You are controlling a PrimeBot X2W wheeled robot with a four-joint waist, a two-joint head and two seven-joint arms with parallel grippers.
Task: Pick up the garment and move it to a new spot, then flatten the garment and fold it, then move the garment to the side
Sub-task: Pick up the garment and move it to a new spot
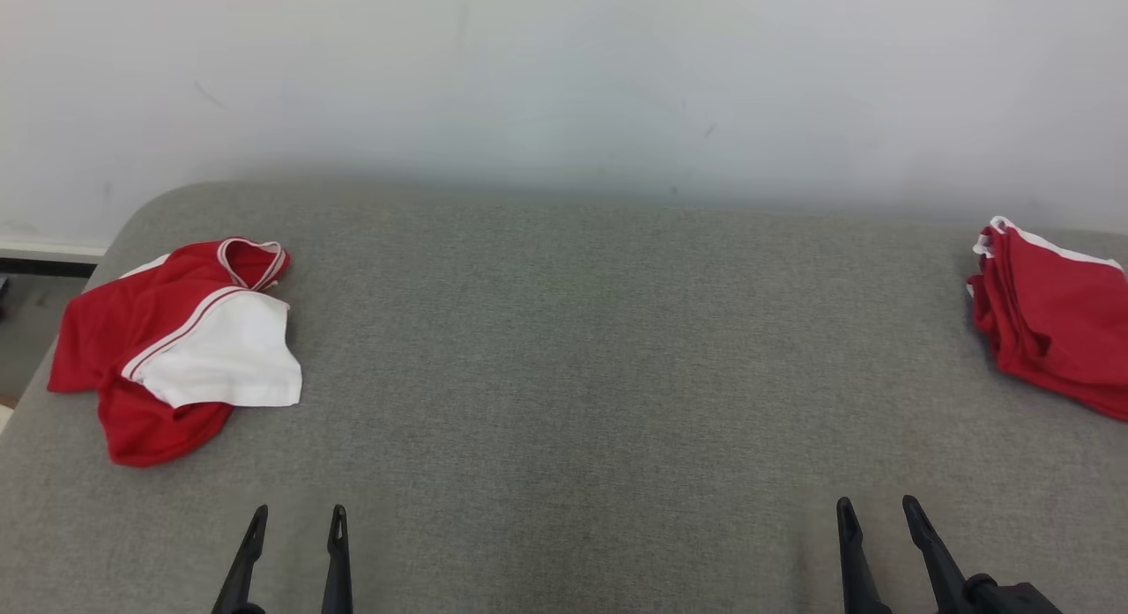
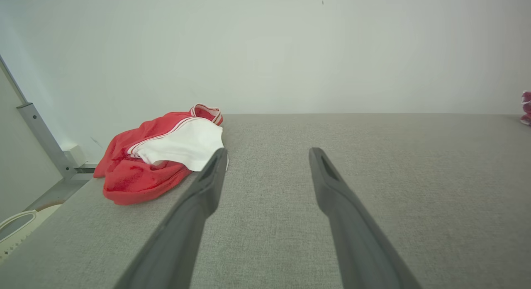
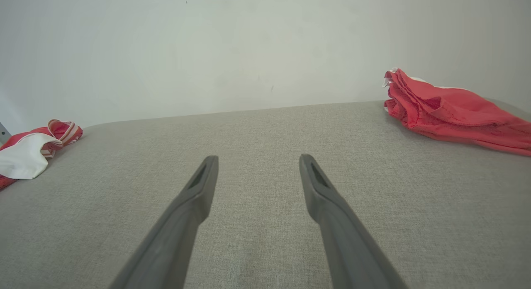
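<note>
The garment (image 1: 176,341) lies crumpled on the far left part of the grey surface (image 1: 573,376), close to its rounded left corner. It is mostly red, with a white panel folded over the top and edged by thin red-and-white stripes. A striped collar or cuff stands up at its far end, and a red flap hangs toward the near side. Nothing is touching it.

The left end effector (image 1: 300,510) hovers at the near edge, well short of the garment and a little to its right. Its two dark fingers (image 2: 207,185) are spread apart and hold nothing. In the left wrist view the tip of one finger overlaps the white panel's edge, though the head view shows clear grey cloth between them.

The right end effector (image 1: 877,501) sits at the near right, also spread wide and empty, pointing toward the bare middle of the surface.

At the far right edge rests a pile of red cloth (image 1: 1053,323), layered in folds with a white strip along its top, well apart from both arms. A plain pale wall (image 1: 564,85) rises behind the surface. A grey metal post (image 2: 41,135) leans against it beyond the left corner.
</note>
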